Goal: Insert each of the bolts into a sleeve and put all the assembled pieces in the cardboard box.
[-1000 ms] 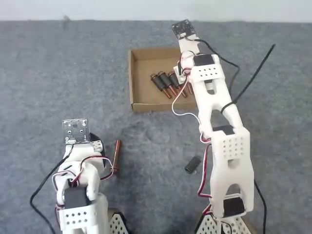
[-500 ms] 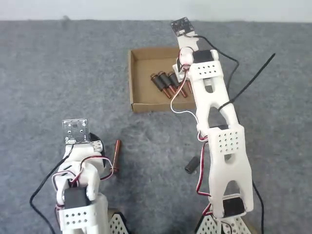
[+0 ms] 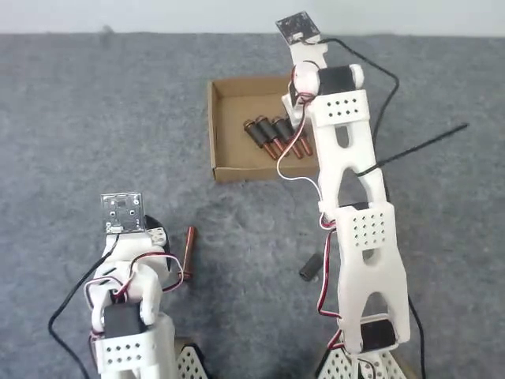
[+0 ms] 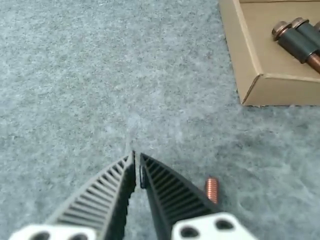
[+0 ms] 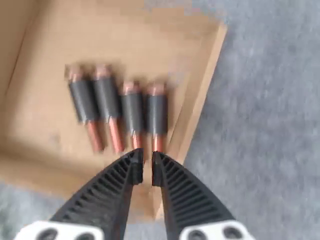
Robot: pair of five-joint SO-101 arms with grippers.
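high view: the cardboard box point(image 3: 215, 134) sits toward the far edge of the surface, about midway along it, with assembled pieces point(image 3: 267, 137) lying side by side inside, partly under the right arm's wrist. one loose bolt point(image 3: 188, 246) lies toward the near edge, just beside the left arm, and one loose sleeve point(image 3: 312, 266) lies near the near edge close to the right arm's lower link, well apart from the bolt. left wrist view: the left tool point(image 4: 137, 162) is pressed together with only a sliver between its tips, pinching nothing, low over bare surface; the threaded end of the bolt point(image 4: 212, 189) pokes out just beside it, and a corner of the box point(image 4: 241, 60) lies farther off. right wrist view: the right tool point(image 5: 143, 161) is likewise nearly closed and empty, over the box point(image 5: 200, 107) wall, with four assembled pieces point(image 5: 132, 114) in a row below. the bolt looks like rigid, coppery metal, probably light, and round enough to roll on the nap; pinching across the middle of the shank, leaving the thread end free, seems best. the sleeve looks like a short dark tube, probably rubbery and grippy; hold it across its outside so the bore stays open.
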